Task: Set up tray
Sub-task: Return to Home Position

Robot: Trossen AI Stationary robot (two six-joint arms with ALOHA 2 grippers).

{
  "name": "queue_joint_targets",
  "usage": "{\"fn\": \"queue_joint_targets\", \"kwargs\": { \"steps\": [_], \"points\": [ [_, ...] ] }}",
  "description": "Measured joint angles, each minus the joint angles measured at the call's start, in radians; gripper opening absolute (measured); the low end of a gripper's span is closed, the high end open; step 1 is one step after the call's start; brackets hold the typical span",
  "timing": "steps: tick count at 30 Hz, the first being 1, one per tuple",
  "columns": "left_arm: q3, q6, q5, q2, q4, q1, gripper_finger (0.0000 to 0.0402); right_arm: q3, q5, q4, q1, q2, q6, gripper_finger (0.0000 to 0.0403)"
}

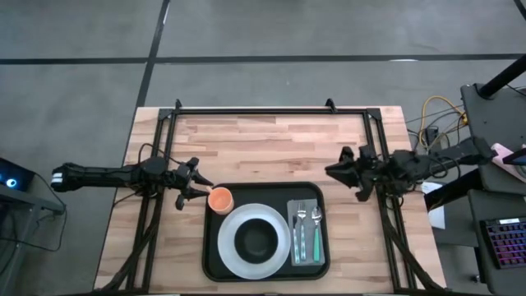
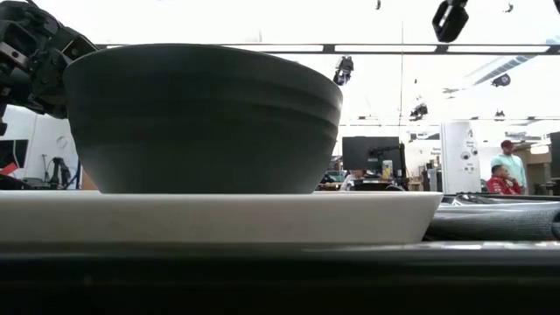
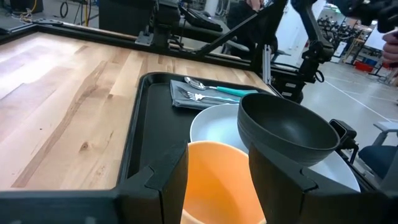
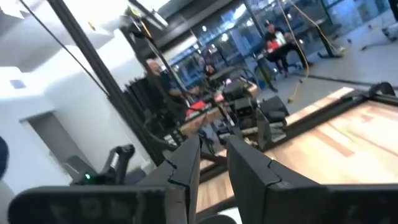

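Observation:
The black tray (image 1: pixel 215 256) lies at the table's near middle. On it a white plate (image 1: pixel 233 256) bears a black bowl (image 1: pixel 257 238) (image 2: pixel 206 118). An orange cup (image 1: pixel 220 199) stands upright in the tray's far left corner. A grey napkin (image 1: pixel 305 249) on the tray's right carries a fork (image 1: pixel 299 234) and a spoon (image 1: pixel 316 230) with teal handles. My left gripper (image 1: pixel 202 191) is open just left of the cup; in its wrist view the cup (image 3: pixel 217 180) shows through the gap. My right gripper (image 1: pixel 330 172) (image 4: pixel 213 163) hangs beyond the tray's far right corner, fingers slightly apart, nothing between them.
A black metal frame (image 1: pixel 271 111) runs along the table's far and side edges. Bare wood (image 1: pixel 271 144) lies between the frame and the tray. Cables and a keyboard (image 1: pixel 503 242) sit off the table's right. People (image 2: pixel 503 175) show in the room beyond.

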Motion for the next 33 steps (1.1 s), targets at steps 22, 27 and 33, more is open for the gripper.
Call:
{"fn": "queue_joint_targets", "kwargs": {
  "steps": [22, 27, 33],
  "points": [
    [0.0, 0.0, 0.0, 0.0, 0.0, 0.0, 0.0151, -0.264, 0.079, -0.008, -0.011, -0.617, -0.12, 0.0075],
    [0.0, 0.0, 0.0, 0.0, 0.0, 0.0, 0.0151, -0.265, 0.075, -0.079, -0.012, -0.649, -0.083, 0.0068],
    [0.0, 0.0, 0.0, 0.015, 0.0, 0.0, 0.0151, -0.283, 0.07, -0.056, -0.037, -0.65, -0.046, 0.0072]
  ]
}}
